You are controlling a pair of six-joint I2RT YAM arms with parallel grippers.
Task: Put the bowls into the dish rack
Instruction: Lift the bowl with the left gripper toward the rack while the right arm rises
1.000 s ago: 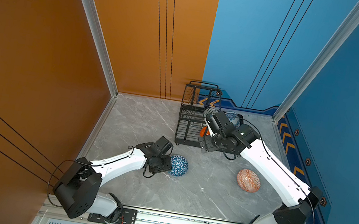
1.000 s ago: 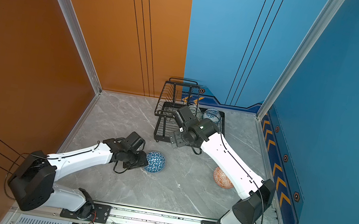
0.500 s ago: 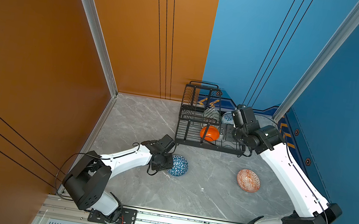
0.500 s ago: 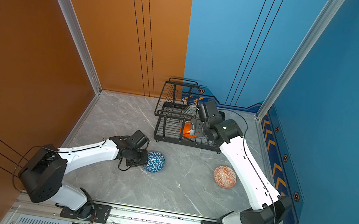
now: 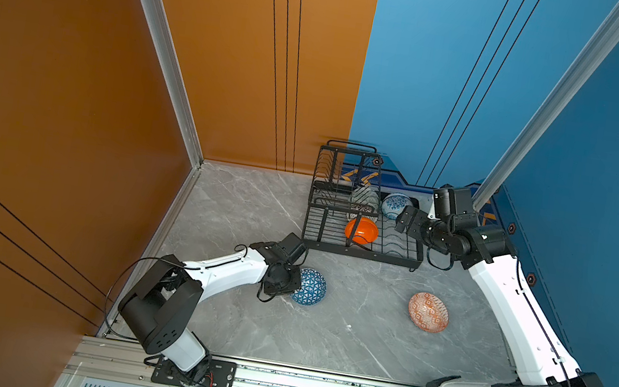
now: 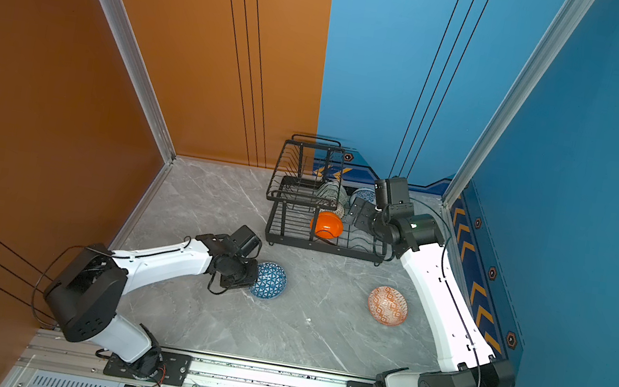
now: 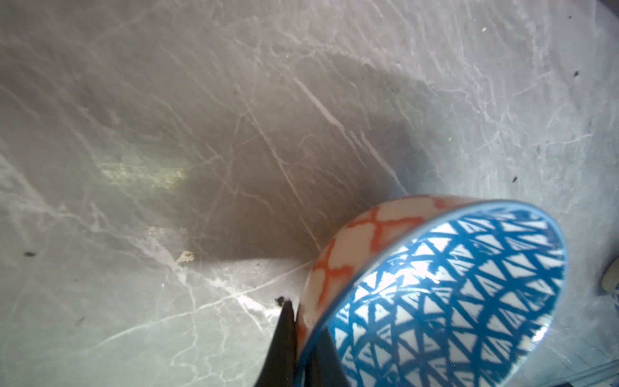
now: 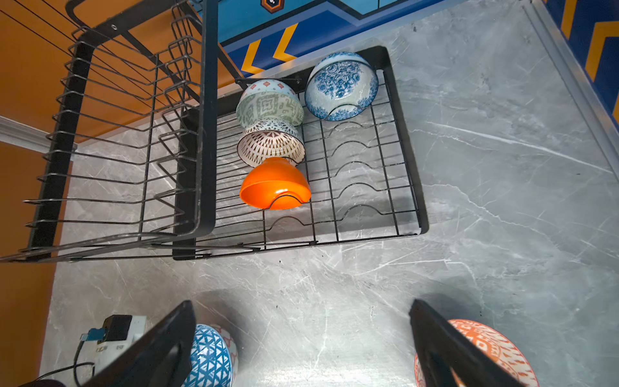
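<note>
Left jaws clamping rim of blue triangle-patterned round bowl [image 7: 452, 295] on grey marble worktop [image 5: 340, 334]; jaw bases cut off in wrist view. Black wire dish rack [image 5: 365, 254] carrying four bowls, upper basket partly screening two in both top views. Right jaws hanging wide open, empty, near rack.

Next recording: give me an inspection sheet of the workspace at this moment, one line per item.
Surface: grey marbled tabletop, a few small specks.
Job's things: dish rack at the back, its lower level holding the orange bowl, dark-lattice bowl, pale-green bowl and blue-floral bowl; blue triangle bowl and orange-red geometric bowl are outside the rack.
Clutter: nothing seen.
Claws: left claw shut on the blue triangle bowl's rim, bowl tilted; right claw open, empty, by the rack's right end.
Cables: black cable loops off both arms.
Surroundings: orange walls, blue walls, metal rail along the front.
</note>
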